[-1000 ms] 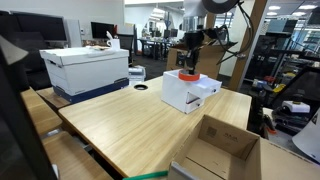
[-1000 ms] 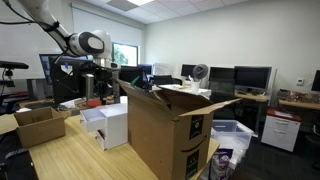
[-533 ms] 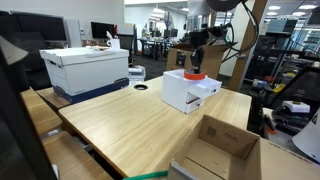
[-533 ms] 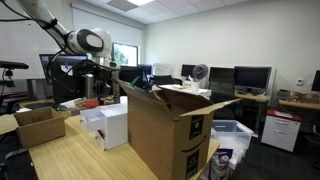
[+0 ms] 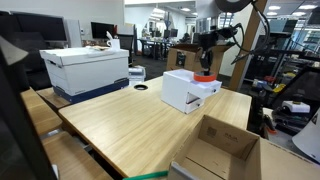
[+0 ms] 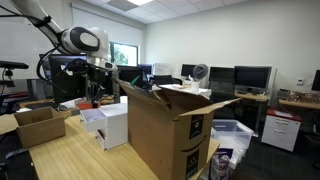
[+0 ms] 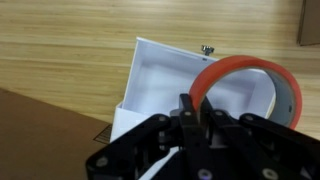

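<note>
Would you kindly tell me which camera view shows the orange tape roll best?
The wrist view: the orange tape roll fills the right side, its ring shape clear, pinched by the end effector above the white box. In an exterior view it is only a small orange patch; in the other it is small but plain to see.

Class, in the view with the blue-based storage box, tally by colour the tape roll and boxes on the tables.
Red tape roll: 1
All-white box: 1
White box, blue base: 1
Brown cardboard boxes: 2
Total: 5
Small pale item nearby: unclear, uncounted.
</note>
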`<act>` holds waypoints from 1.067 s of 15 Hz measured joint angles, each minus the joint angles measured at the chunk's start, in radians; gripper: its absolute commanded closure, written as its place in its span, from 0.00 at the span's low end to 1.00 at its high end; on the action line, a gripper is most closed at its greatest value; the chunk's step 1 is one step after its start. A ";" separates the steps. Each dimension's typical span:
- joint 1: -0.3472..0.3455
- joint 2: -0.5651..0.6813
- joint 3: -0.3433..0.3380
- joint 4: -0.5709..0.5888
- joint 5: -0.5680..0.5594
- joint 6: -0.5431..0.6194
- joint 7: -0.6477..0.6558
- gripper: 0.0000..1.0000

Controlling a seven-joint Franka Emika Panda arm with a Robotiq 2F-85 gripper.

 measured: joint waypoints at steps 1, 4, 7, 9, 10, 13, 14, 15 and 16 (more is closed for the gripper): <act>-0.006 -0.010 -0.001 -0.011 0.000 -0.013 0.003 0.95; -0.015 -0.021 -0.004 -0.022 0.000 -0.042 0.017 0.95; -0.018 -0.025 -0.007 -0.027 0.000 -0.076 0.021 0.95; -0.018 -0.025 -0.009 -0.027 0.000 -0.097 0.021 0.95; -0.018 -0.025 -0.010 -0.027 0.000 -0.108 0.022 0.95; -0.018 -0.025 -0.010 -0.028 0.000 -0.130 0.022 0.95; -0.018 -0.025 -0.010 -0.028 0.000 -0.137 0.022 0.95; -0.018 -0.024 -0.010 -0.028 0.000 -0.143 0.022 0.95; -0.018 -0.022 -0.010 -0.028 0.001 -0.151 0.022 0.95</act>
